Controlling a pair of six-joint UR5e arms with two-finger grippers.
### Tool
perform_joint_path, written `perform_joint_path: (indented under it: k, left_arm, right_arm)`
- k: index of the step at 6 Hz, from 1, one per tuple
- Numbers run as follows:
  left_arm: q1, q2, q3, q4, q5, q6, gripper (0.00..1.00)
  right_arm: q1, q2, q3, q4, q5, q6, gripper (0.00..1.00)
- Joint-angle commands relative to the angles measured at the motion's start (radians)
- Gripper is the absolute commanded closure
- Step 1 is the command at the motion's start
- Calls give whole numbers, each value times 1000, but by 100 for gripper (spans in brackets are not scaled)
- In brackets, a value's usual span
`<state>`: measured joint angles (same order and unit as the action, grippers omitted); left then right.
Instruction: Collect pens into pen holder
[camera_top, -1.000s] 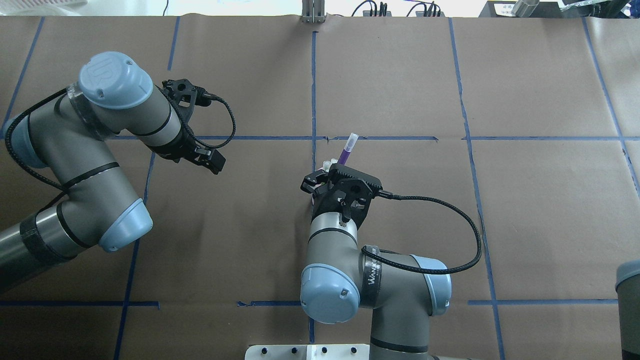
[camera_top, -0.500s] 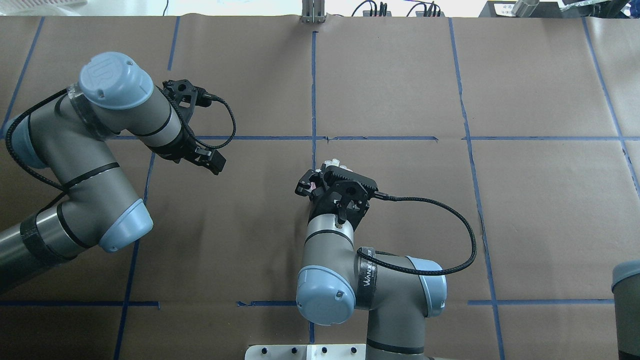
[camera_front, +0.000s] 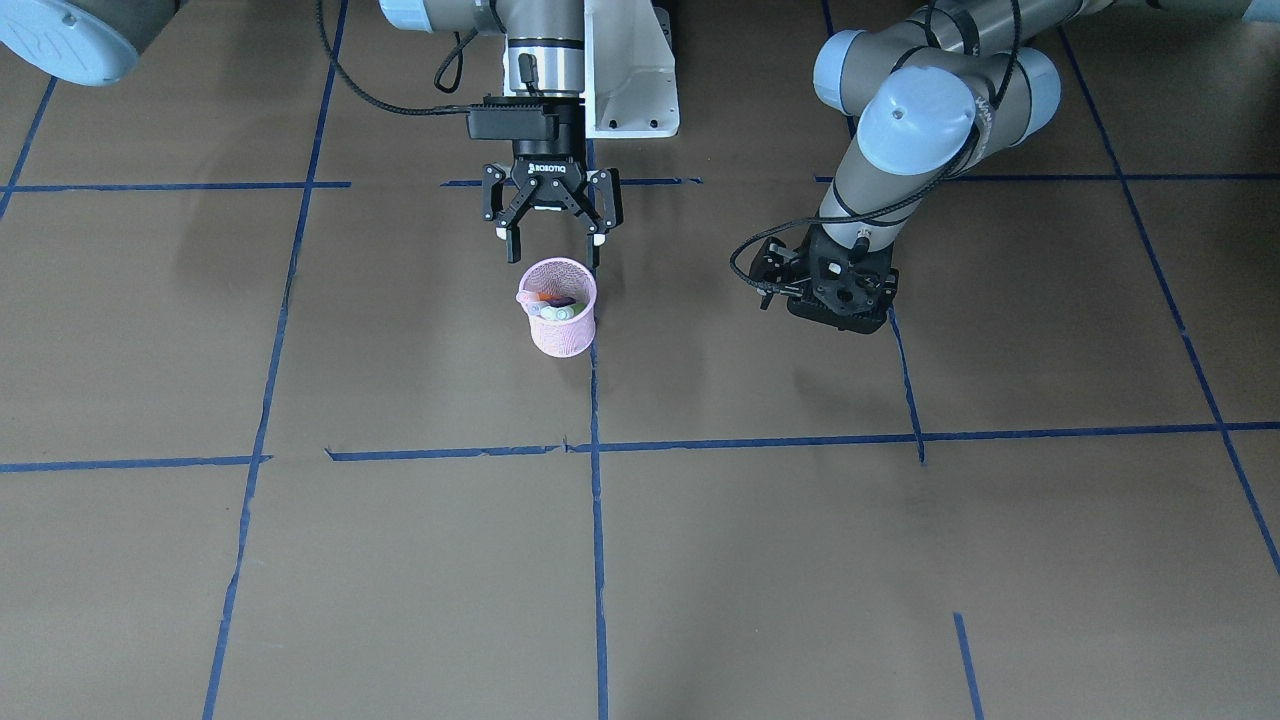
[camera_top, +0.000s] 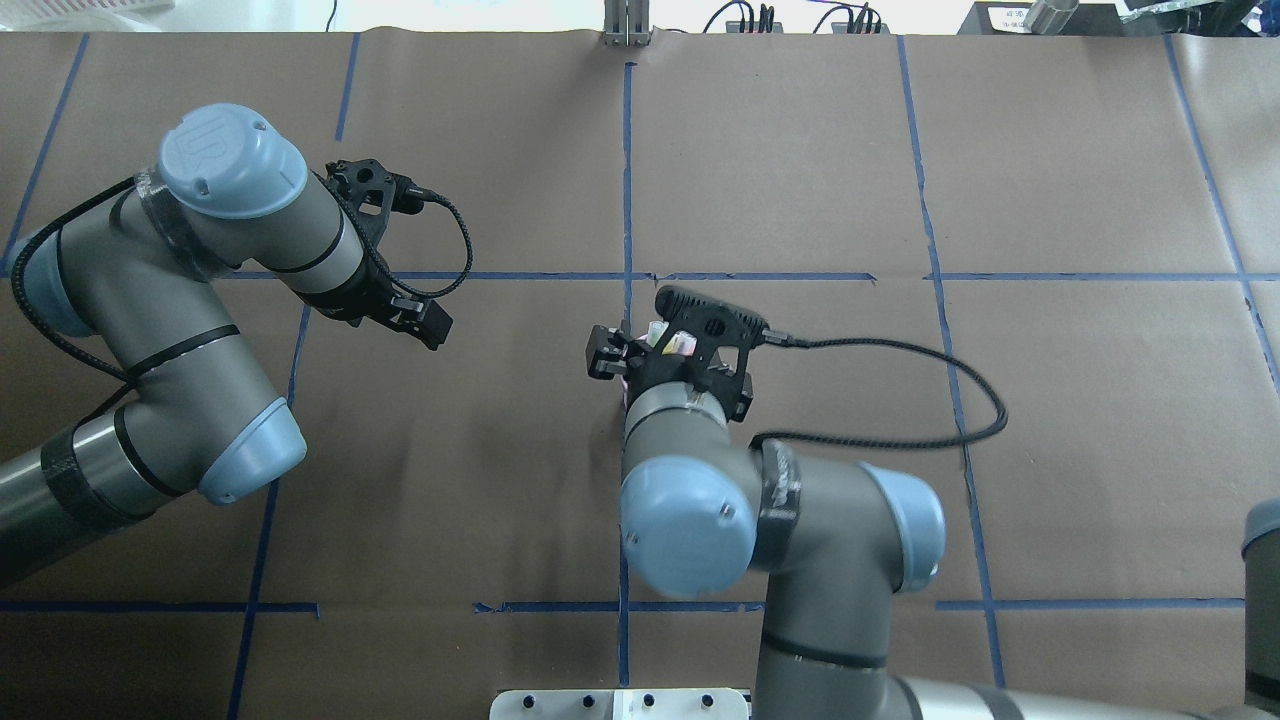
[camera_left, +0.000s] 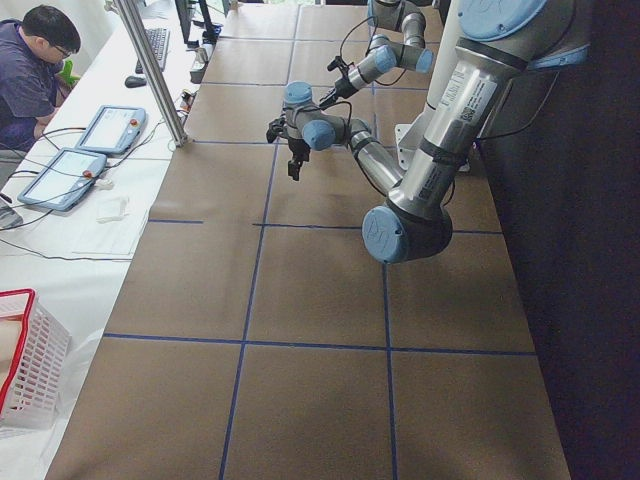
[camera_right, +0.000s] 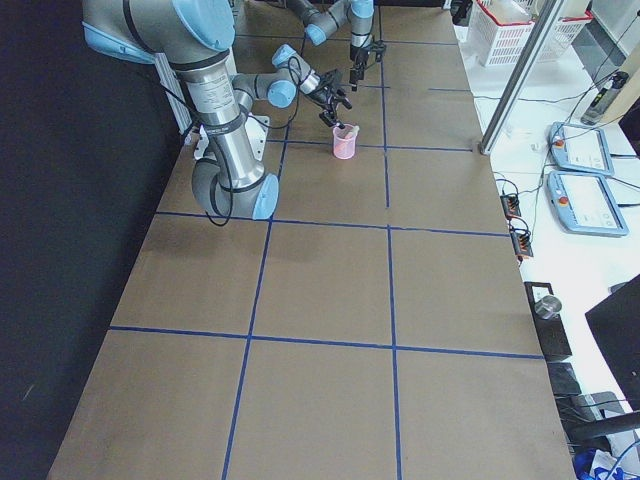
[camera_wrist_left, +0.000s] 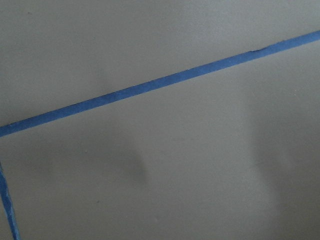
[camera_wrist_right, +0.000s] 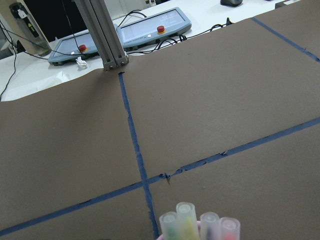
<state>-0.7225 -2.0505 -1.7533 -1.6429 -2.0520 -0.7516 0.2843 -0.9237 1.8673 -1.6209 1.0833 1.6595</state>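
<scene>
The pink mesh pen holder (camera_front: 563, 330) stands upright near the table's middle; it also shows in the exterior right view (camera_right: 343, 143). The orange pen (camera_front: 543, 297), the purple pen (camera_front: 560, 302) and the green pen (camera_front: 566, 314) stand inside it. Their translucent caps (camera_wrist_right: 187, 222) show at the bottom of the right wrist view and under the right wrist in the overhead view (camera_top: 672, 340). My right gripper (camera_front: 553, 248) hangs just above the holder's far rim, open and empty. My left gripper (camera_top: 425, 322) hovers low over bare table well apart from the holder; its jaws are open.
Brown paper with blue tape lines (camera_front: 592, 445) covers the table. A metal post (camera_wrist_right: 107, 45) and operator tablets (camera_wrist_right: 150, 25) stand beyond the far edge. A white basket (camera_left: 30, 370) sits off the table's left end.
One second ago my right gripper held the purple pen tilted over the holder. The pen has dropped in with the others. The right arm has since shifted and the wrist has turned. The left arm is still.
</scene>
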Motion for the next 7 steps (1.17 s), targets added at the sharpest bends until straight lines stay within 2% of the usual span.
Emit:
perform_joint_path:
  k: [1, 2, 3, 4, 5, 6, 7]
  left_arm:
    - [0, 1, -2, 0, 1, -14, 0]
    - [-5, 3, -12, 0, 0, -23, 0]
    - [-14, 12, -24, 3, -2, -28, 0]
    - [-43, 19, -31, 3, 4, -29, 0]
    - [-101, 32, -26, 3, -2, -60, 0]
    - [-177, 47, -17, 3, -52, -31, 0]
    - [-278, 64, -14, 74, -147, 179, 0]
  right_arm:
    - [154, -10, 33, -10, 380, -178, 0]
    - [252, -9, 33, -95, 600, -314, 0]
    - [341, -30, 30, -152, 771, -484, 0]
    - [433, -81, 29, -151, 897, -644, 0]
    - [517, -127, 27, -149, 984, -772, 0]
    - [597, -214, 26, -148, 994, -958, 0]
    - [695, -292, 14, -148, 1042, -1166, 0]
